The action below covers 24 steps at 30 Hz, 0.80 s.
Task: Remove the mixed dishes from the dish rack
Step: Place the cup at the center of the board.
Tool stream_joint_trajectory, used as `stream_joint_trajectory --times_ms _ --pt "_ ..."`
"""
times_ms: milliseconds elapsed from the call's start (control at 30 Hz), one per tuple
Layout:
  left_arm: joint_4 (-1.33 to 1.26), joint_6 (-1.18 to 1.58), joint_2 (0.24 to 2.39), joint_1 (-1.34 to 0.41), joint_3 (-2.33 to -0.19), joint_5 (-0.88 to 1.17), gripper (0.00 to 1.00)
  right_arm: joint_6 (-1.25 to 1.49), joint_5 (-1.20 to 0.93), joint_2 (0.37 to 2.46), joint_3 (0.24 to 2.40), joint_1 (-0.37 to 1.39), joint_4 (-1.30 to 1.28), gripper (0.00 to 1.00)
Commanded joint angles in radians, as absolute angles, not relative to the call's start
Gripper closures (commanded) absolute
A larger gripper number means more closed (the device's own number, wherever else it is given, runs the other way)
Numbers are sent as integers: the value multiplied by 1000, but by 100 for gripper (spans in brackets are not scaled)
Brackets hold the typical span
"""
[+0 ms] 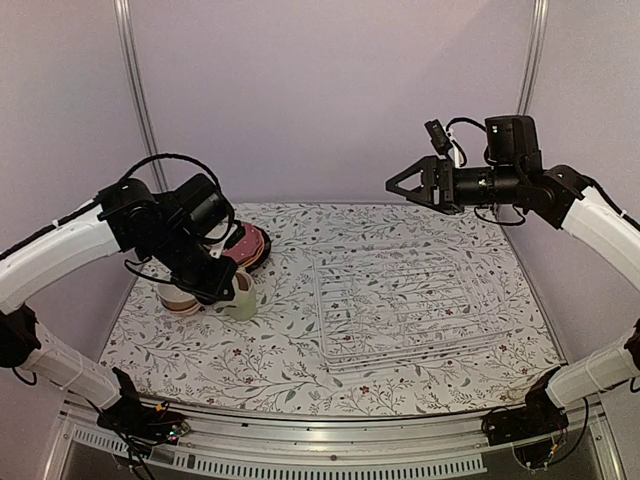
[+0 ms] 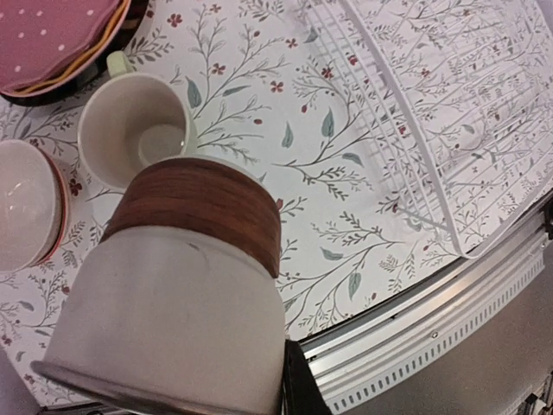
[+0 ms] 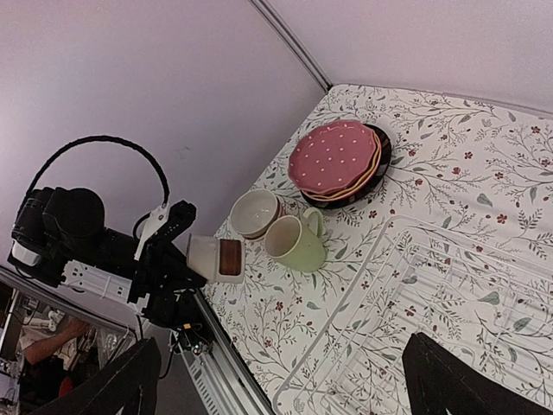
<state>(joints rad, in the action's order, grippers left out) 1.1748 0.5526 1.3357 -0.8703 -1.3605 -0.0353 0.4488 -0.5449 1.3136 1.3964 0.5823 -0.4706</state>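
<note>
Over floral tablecloth (image 1: pixel 250 360), left fingers (image 2: pixel 298 389) clamp tilted small grey-white cup (image 2: pixel 186 294).

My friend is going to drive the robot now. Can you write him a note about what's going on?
Left gripper: shut on the small cup, held on its side beside the green cup.
Right gripper: open, holding nothing, raised in the air.
Done: the plates are stacked, the bowls sit one inside the other and the green cup stands on the tablecloth, all left of the rack. The rack looks empty.
Left to do: set the small cup down by the others and let go.
</note>
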Motion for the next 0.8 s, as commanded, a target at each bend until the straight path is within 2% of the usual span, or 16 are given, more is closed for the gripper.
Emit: stream_joint_trajectory --times_ms 0,367,767 --pt "1347 561 1379 -875 -1351 -136 100 406 -511 1286 1385 581 -520 1" --pt "1341 476 1540 -865 -1325 -191 99 388 -496 1269 1380 574 -558 1" --pt "1312 376 1643 -867 -1284 -152 95 375 -498 1266 1372 564 -571 1"
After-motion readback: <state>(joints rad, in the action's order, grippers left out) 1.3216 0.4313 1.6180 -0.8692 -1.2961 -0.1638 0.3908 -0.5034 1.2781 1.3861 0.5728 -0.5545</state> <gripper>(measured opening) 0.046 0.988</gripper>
